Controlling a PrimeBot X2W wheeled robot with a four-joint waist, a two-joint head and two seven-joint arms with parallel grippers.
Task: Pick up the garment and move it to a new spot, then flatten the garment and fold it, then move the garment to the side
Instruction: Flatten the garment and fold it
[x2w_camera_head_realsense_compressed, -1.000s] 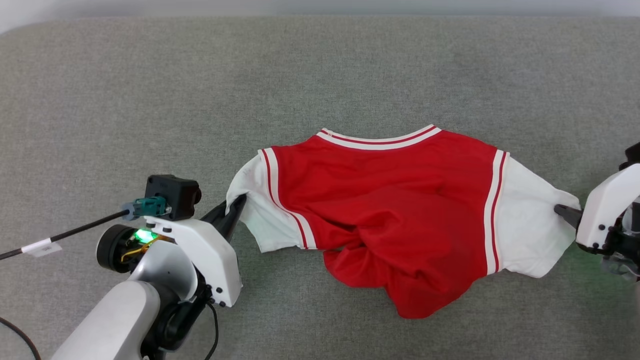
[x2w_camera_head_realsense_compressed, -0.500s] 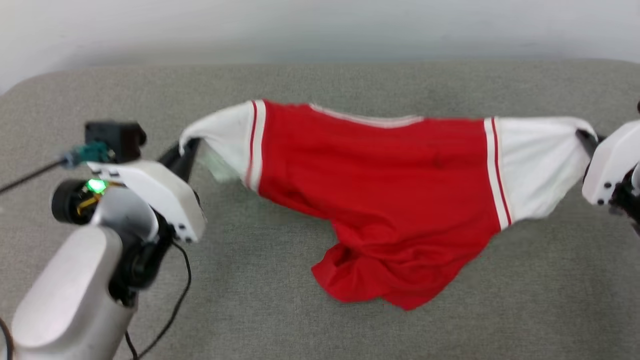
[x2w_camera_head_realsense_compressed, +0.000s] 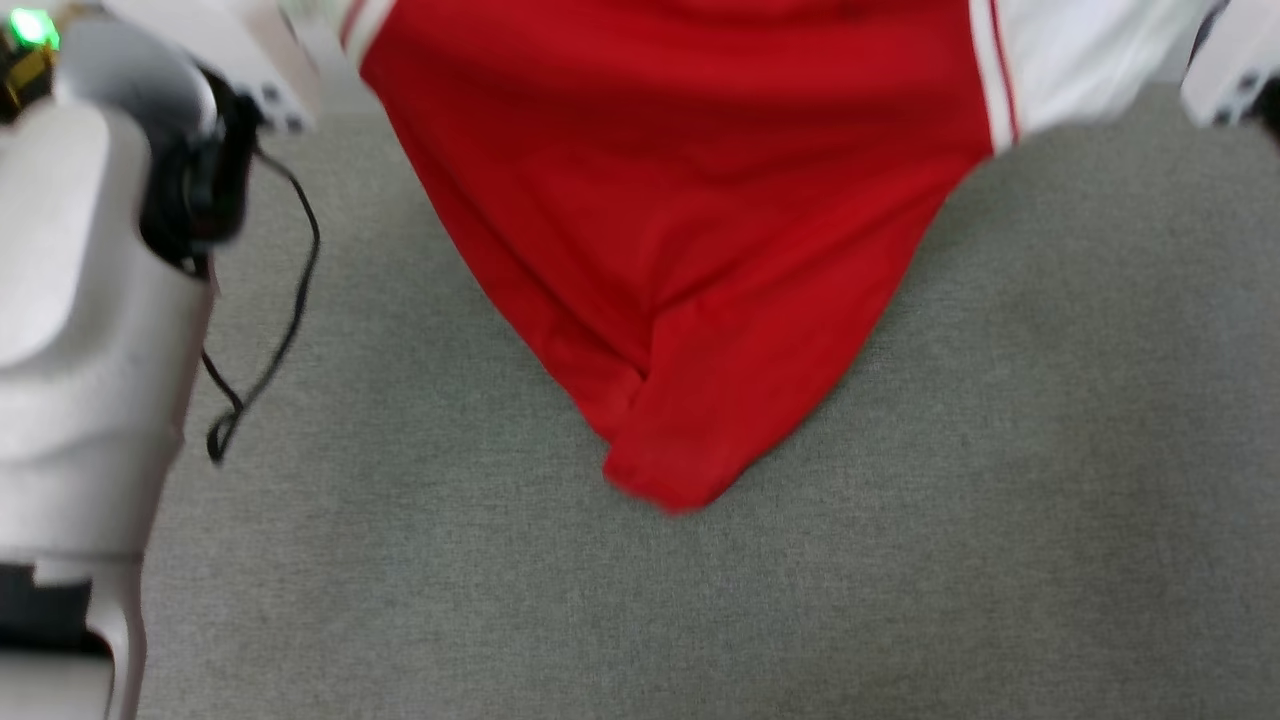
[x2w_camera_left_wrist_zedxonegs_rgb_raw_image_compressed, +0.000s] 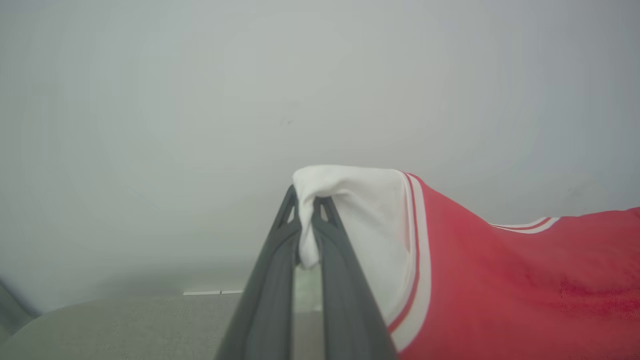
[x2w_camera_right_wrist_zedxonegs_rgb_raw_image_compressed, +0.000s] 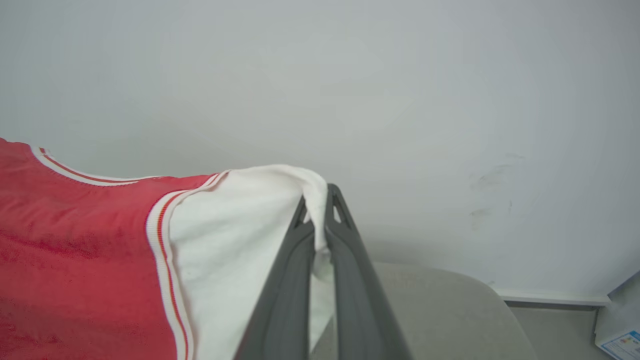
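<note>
The garment (x2w_camera_head_realsense_compressed: 680, 220), a red jersey with white sleeves, hangs in the air above the grey surface (x2w_camera_head_realsense_compressed: 900, 560), its red body tapering down to a point near the middle of the head view. My left gripper (x2w_camera_left_wrist_zedxonegs_rgb_raw_image_compressed: 306, 200) is shut on the tip of one white sleeve (x2w_camera_left_wrist_zedxonegs_rgb_raw_image_compressed: 360, 210). My right gripper (x2w_camera_right_wrist_zedxonegs_rgb_raw_image_compressed: 316, 200) is shut on the other white sleeve (x2w_camera_right_wrist_zedxonegs_rgb_raw_image_compressed: 240, 225). The striped collar (x2w_camera_right_wrist_zedxonegs_rgb_raw_image_compressed: 75, 172) runs along the top edge between them. No numerals face the cameras.
My pale left arm (x2w_camera_head_realsense_compressed: 90, 280) stands at the left of the head view with a black cable (x2w_camera_head_realsense_compressed: 270, 300) dangling beside it. A plain pale wall (x2w_camera_left_wrist_zedxonegs_rgb_raw_image_compressed: 250, 100) rises behind the surface. A box corner (x2w_camera_right_wrist_zedxonegs_rgb_raw_image_compressed: 620, 330) lies on the floor at the right.
Both grippers have lifted the jersey off the surface by its sleeves; it now hangs stretched between them. The head camera has shifted too, cutting off the grippers at the top.
</note>
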